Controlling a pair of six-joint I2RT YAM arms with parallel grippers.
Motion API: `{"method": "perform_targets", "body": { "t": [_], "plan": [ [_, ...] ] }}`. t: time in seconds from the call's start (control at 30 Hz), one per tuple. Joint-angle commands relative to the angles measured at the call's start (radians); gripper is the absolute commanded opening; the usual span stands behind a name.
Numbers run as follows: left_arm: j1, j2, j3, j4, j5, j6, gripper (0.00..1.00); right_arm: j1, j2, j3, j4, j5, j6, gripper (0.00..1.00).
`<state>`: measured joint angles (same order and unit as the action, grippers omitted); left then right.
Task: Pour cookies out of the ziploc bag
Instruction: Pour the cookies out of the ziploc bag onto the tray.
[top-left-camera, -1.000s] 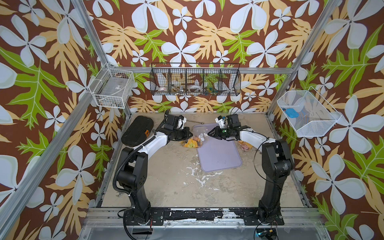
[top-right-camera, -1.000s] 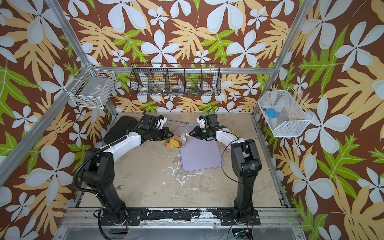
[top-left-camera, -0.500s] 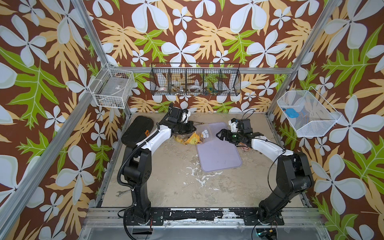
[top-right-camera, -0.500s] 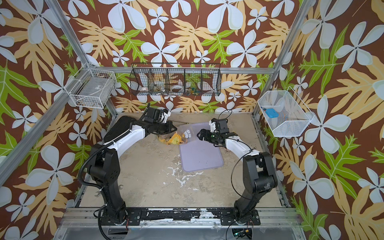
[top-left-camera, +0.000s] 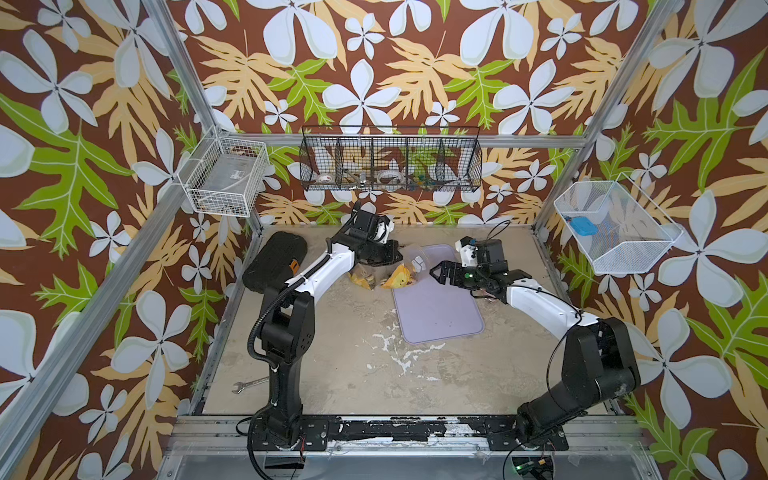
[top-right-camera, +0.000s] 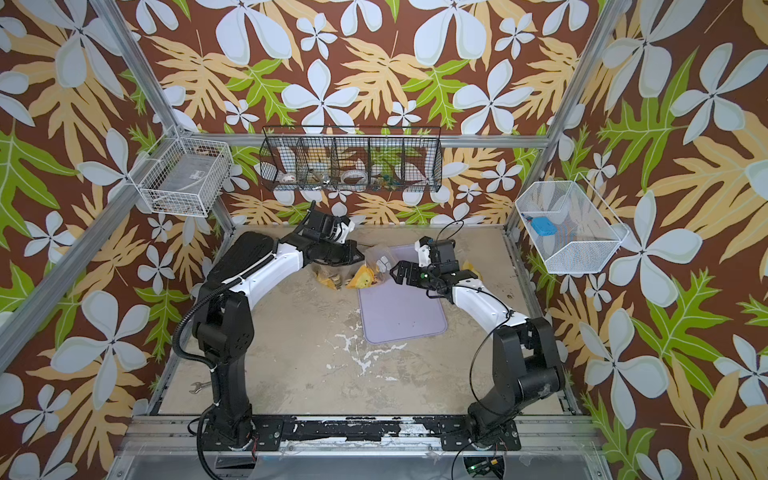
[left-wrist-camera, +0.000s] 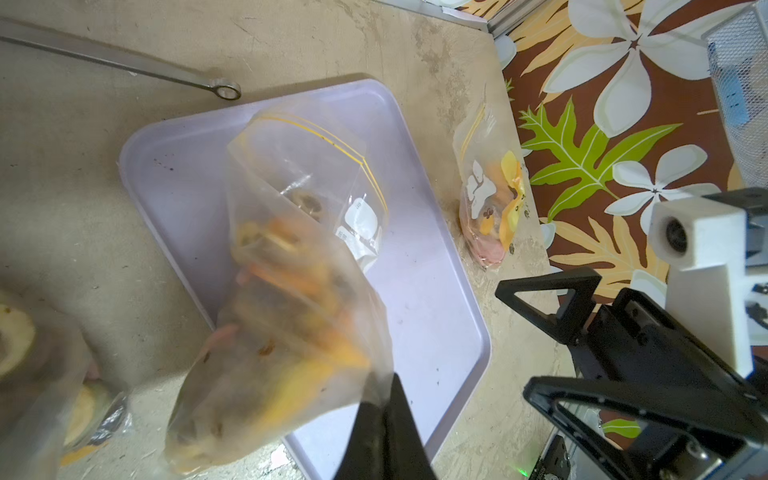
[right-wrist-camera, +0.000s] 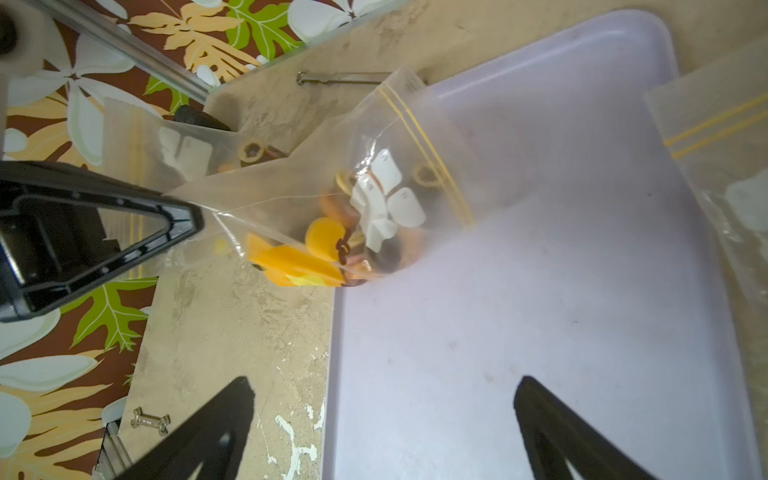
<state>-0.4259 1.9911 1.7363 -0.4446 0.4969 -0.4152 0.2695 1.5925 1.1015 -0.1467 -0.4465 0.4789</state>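
One closed left claw pinched the clear yellow-zipped bag, right claw gaping empty; slipping, its small round cookies could miss the lavender tray below.

Left arm: black joint housings, white link shells, black corrugated conduit at shoulder.
Right arm: same finish, thin black cable hanging loose, green indicator light at wrist.
Camera block: white.
Fingers: black hollow triangles.

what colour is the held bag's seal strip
Yellow double line. The seal strip of the ziploc bag shows best in the right wrist view.
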Motion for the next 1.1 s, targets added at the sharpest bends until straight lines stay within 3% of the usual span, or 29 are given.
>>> {"method": "perform_targets", "body": {
  "t": [0.0,0.2,0.33,0.43,0.53,0.7,1.07],
  "plan": [
    [-0.014,-0.04,0.013,0.018,-0.026,-0.001,0.0,0.01,-0.01,-0.004,0.029,-0.01,-0.031,1.0],
    [-0.009,0.046,0.037,-0.031,-0.001,0.031,0.0,0.056,-0.009,-0.003,0.086,-0.048,-0.09,1.0],
    [-0.01,0.046,0.026,-0.031,-0.013,0.035,0.0,0.144,0.015,0.02,0.123,0.051,-0.203,1.0],
    [-0.01,0.046,0.045,-0.045,-0.014,0.033,0.0,0.17,-0.005,-0.064,0.307,0.071,-0.203,1.0],
    [-0.01,0.045,0.065,-0.064,-0.012,0.031,0.0,0.22,-0.059,-0.186,0.505,0.192,-0.252,1.0],
    [-0.01,0.041,0.07,-0.081,0.005,0.024,0.0,0.241,-0.061,-0.258,0.666,0.242,-0.31,0.99],
    [-0.011,0.009,0.051,-0.089,0.021,0.016,0.0,0.245,0.12,-0.133,0.714,0.202,-0.307,0.96]
  ]
}}
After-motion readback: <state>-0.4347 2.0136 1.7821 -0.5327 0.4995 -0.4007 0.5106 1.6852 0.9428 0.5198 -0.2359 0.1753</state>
